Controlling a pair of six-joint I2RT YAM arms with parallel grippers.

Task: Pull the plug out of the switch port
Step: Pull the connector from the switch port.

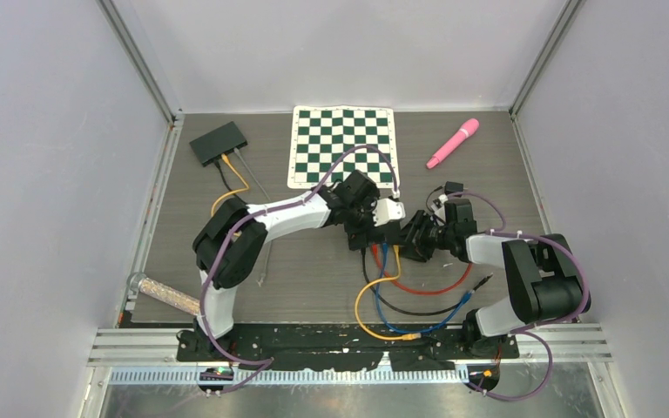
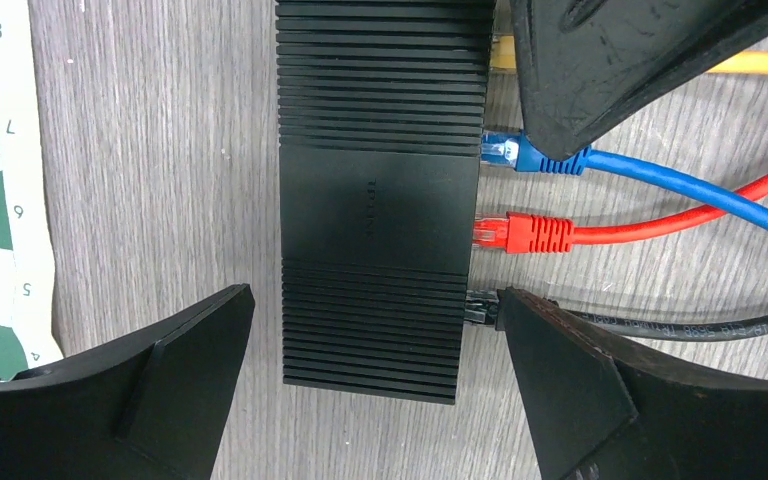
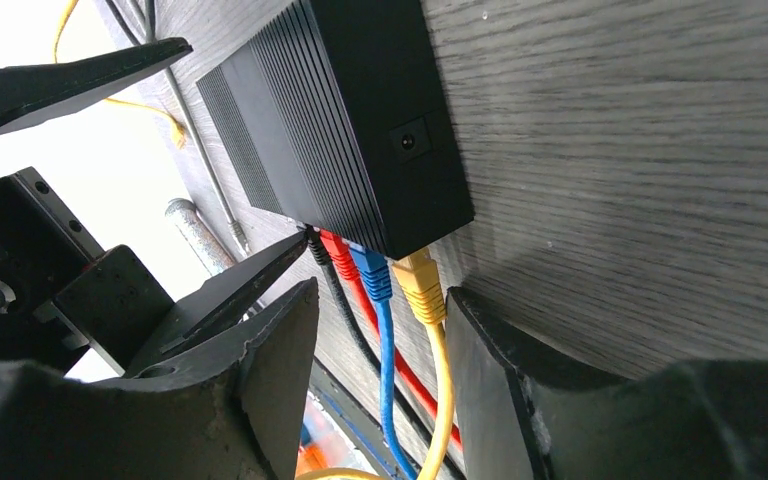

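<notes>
A ribbed black switch lies flat on the wood table. Its port side holds a yellow plug, a blue plug, a red plug and a black plug. My left gripper is open and straddles the switch's end, one finger on each side, not touching it. My right gripper is open just behind the ports. The yellow and blue cables run between its fingers, the yellow plug close to one finger. From above, both grippers hide most of the switch.
A second black switch with its own cables sits back left. A chessboard mat and a pink microphone lie at the back. The cables loop toward the near edge. A glittery tube lies near left.
</notes>
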